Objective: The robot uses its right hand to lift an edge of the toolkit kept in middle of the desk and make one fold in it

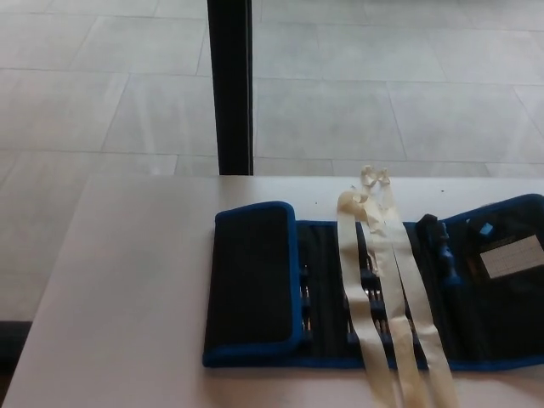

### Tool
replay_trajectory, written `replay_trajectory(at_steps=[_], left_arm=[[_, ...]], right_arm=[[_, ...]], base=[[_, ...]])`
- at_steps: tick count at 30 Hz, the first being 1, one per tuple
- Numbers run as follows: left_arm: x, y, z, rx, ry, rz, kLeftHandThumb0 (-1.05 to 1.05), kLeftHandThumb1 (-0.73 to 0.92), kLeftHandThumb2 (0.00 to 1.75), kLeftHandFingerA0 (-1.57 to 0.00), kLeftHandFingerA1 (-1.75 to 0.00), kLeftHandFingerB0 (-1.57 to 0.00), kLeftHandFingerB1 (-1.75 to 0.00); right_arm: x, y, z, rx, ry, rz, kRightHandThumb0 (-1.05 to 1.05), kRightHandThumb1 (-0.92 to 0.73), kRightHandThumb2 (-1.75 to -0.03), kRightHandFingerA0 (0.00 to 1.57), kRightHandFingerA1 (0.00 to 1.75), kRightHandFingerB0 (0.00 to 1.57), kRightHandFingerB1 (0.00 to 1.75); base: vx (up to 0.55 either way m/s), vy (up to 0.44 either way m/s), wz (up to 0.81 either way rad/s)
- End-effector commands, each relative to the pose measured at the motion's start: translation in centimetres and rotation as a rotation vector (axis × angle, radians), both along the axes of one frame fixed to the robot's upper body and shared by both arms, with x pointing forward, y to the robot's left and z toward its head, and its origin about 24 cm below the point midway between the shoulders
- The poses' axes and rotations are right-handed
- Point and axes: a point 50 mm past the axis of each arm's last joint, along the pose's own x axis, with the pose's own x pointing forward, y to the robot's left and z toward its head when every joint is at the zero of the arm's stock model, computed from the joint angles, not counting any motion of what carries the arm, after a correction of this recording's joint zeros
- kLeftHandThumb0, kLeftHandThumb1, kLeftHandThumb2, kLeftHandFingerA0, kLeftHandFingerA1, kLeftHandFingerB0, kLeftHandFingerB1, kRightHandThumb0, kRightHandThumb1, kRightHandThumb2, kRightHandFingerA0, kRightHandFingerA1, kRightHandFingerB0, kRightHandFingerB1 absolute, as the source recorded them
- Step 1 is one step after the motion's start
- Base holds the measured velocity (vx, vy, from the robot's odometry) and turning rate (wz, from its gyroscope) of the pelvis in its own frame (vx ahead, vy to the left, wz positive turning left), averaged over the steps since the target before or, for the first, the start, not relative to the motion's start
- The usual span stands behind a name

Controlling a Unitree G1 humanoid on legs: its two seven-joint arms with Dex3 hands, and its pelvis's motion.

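A black toolkit (pixel 374 289) with a blue edge lies flat on the pale counter (pixel 127 280). It sits toward 4 o'clock in the view and runs off the picture at 3 o'clock. Its left end flap (pixel 251 285) is folded over and lies on top, like a closed page. That flap is plain black with a blue border all round.

In the open middle part, small tools (pixel 367 293) sit in a row of pockets. They are dark and hard to tell apart.

Three long cream straps (pixel 387 280) lie across the toolkit. They start in a loose knot near the far edge, at about 12 o'clock of the kit, and run down toward 6 o'clock, off the bottom of the picture.

At the right end, at 3 o'clock, there is a blue-handled tool (pixel 444 255) and a pale label (pixel 512 257) on the inside of the kit.

Behind the counter, at 12 o'clock, a black post (pixel 230 85) stands straight up from the grey tiled floor (pixel 382 85).

No robot hand shows in the picture, left or right, so nobody can tell how the fingers are set. Nothing is touching the toolkit.
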Motion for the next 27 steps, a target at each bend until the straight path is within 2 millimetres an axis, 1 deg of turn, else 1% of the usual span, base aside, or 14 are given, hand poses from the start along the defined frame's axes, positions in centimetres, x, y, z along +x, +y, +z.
replay_trajectory(at_steps=[1,2,3,13,14,15,16,17,18,19,20,21,22,27], left_arm=[[-1.4,5.2,3.5,-0.037,-0.396,0.503,-0.91,0.92,0.82,-0.38,-0.52,-0.25,-0.39],[-1.6,5.2,3.5,-0.038,-0.394,0.501,-0.92,0.92,0.82,-0.39,-0.53,-0.25,-0.39],[-1.6,5.1,3.4,-0.039,-0.390,0.498,-0.93,0.92,0.82,-0.40,-0.54,-0.26,-0.40],[-0.8,4.9,3.4,-0.050,-0.418,0.518,-0.93,0.92,0.82,-0.40,-0.55,-0.26,-0.42],[-0.9,4.9,3.4,-0.048,-0.412,0.523,-0.92,0.92,0.82,-0.40,-0.54,-0.26,-0.41],[-0.9,5.0,3.3,-0.047,-0.410,0.525,-0.92,0.92,0.82,-0.40,-0.54,-0.26,-0.41],[-0.9,4.9,3.4,-0.047,-0.416,0.524,-0.93,0.92,0.82,-0.40,-0.55,-0.26,-0.42],[-0.9,4.9,3.4,-0.048,-0.419,0.515,-0.93,0.92,0.82,-0.38,-0.54,-0.25,-0.41],[-1.2,4.9,3.4,-0.044,-0.418,0.518,-0.90,0.92,0.81,-0.37,-0.51,-0.26,-0.39],[-1.1,4.9,3.4,-0.048,-0.420,0.525,-0.92,0.92,0.82,-0.39,-0.54,-0.26,-0.41],[-1.2,4.9,3.4,-0.047,-0.420,0.524,-0.92,0.92,0.82,-0.39,-0.53,-0.26,-0.40],[-1.4,4.9,3.4,-0.044,-0.414,0.512,-0.92,0.92,0.83,-0.39,-0.54,-0.26,-0.41],[-1.4,4.9,3.3,-0.047,-0.412,0.522,-0.93,0.92,0.83,-0.40,-0.55,-0.25,-0.40],[-1.9,4.9,3.3,-0.046,-0.403,0.516,-0.93,0.92,0.83,-0.40,-0.56,-0.25,-0.40]], right_arm=[[-0.7,-6.2,5.3,0.206,-0.635,-0.603,-0.72,-0.64,-0.97,0.46,0.78,0.02,0.44],[-1.0,-6.4,5.5,0.202,-0.646,-0.606,-0.72,-0.82,-0.65,0.43,0.95,0.04,0.42],[-1.0,-6.8,6.0,0.202,-0.687,-0.625,-0.73,-0.86,-0.64,0.22,0.88,0.00,0.39],[6.3,-9.2,15.4,0.116,-1.027,-0.608,-0.77,-0.88,-0.66,0.37,0.68,0.07,0.46],[7.2,-8.9,16.3,0.123,-1.074,-0.596,-0.76,-0.69,-1.04,0.35,0.66,0.06,0.46],[7.5,-8.8,16.7,0.127,-1.092,-0.594,-0.76,-0.69,-1.04,0.35,0.66,0.06,0.46],[8.6,-8.2,17.9,0.155,-1.156,-0.607,-0.73,-0.85,-0.66,0.38,0.63,0.10,0.48],[9.4,-7.5,18.8,0.161,-1.184,-0.591,-0.73,-0.84,-0.65,0.42,0.65,0.13,0.51],[10.4,-6.9,19.4,0.166,-1.206,-0.535,-0.81,-0.69,-1.03,0.39,0.67,0.11,0.55],[11.2,-6.2,20.0,0.169,-1.233,-0.480,-0.79,-0.84,-0.65,0.40,0.64,0.10,0.54],[11.4,-5.8,20.1,0.180,-1.245,-0.469,-0.79,-0.84,-0.65,0.39,0.68,0.14,0.57],[12.4,-4.4,20.7,0.201,-1.274,-0.417,-0.85,-0.69,-1.06,0.41,0.69,0.14,0.59],[13.0,-3.4,21.1,0.211,-1.290,-0.391,-0.81,-0.85,-0.65,0.43,0.64,0.17,0.57],[15.5,0.8,22.5,0.251,-1.313,-0.374,-0.85,-0.82,-0.65,0.35,0.52,0.14,0.44]], base=[[0.00,0.000,0.00],[0.00,0.000,0.00],[0.00,0.000,0.00],[0.00,0.000,0.00],[0.00,0.000,0.00],[0.00,0.000,0.00],[0.00,0.000,0.00],[0.00,0.000,0.00],[0.00,0.000,0.00],[0.00,0.000,0.00],[0.00,0.000,0.00],[0.00,0.000,0.00],[0.00,0.000,0.00],[0.00,0.000,0.01]])
